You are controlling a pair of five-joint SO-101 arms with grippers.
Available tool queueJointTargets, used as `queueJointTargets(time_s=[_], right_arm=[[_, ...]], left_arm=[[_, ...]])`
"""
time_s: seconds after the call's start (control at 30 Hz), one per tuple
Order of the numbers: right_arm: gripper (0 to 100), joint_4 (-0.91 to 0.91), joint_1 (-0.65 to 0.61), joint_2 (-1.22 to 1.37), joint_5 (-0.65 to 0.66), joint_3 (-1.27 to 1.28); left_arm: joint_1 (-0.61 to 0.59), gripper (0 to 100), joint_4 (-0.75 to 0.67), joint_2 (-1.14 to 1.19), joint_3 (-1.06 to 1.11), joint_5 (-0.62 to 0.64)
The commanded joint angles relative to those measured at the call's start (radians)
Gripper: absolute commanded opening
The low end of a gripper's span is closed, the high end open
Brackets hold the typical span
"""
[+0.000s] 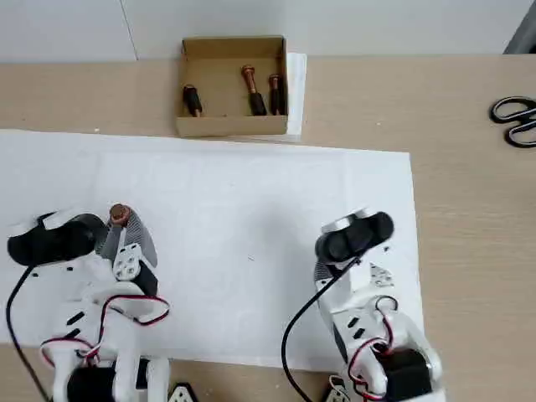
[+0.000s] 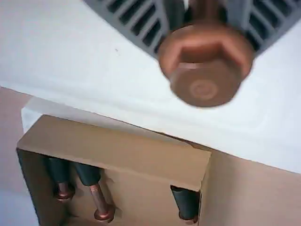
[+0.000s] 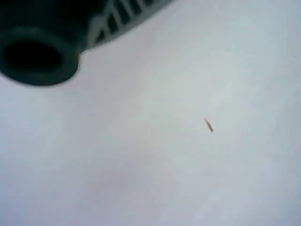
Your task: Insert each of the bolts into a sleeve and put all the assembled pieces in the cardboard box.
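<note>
I see a white paper sheet [image 1: 251, 209] spread over the wooden table [image 1: 469, 209]. Black-handled scissors [image 1: 515, 120] lie on the bare wood off the sheet's far right corner (well apart from it). A tiny brown speck [image 3: 208, 125] sits on the sheet

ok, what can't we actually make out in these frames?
- Bolt: left wrist view, shank hidden behind its own blurred head.
- Sleeve: right wrist view, blurred, its length cut off by the frame edge.
- Pieces in the box: left wrist view, the box's near wall hides part of each.
- Scissors: high view, cut off by the frame edge.
</note>
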Motion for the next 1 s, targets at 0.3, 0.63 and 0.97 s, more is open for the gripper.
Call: queueJointTargets(time_s=[0.3,0.63,0.97], right_arm=[[0.2,-0.349,-0.197,-0.010,-0.097,0.141],[0.2,-0.532,-0.346,-0.010,-0.092,0.143],[0.2,-0.533,-0.360,-0.010,-0.005,0.195]], left_arm=[[0.264,1,-0.207,-0.023,0.143,0.264],[0.376,1,-0.459,-0.025,0.260,0.293],[0.473,1,-0.528,-0.025,0.268,0.290]])
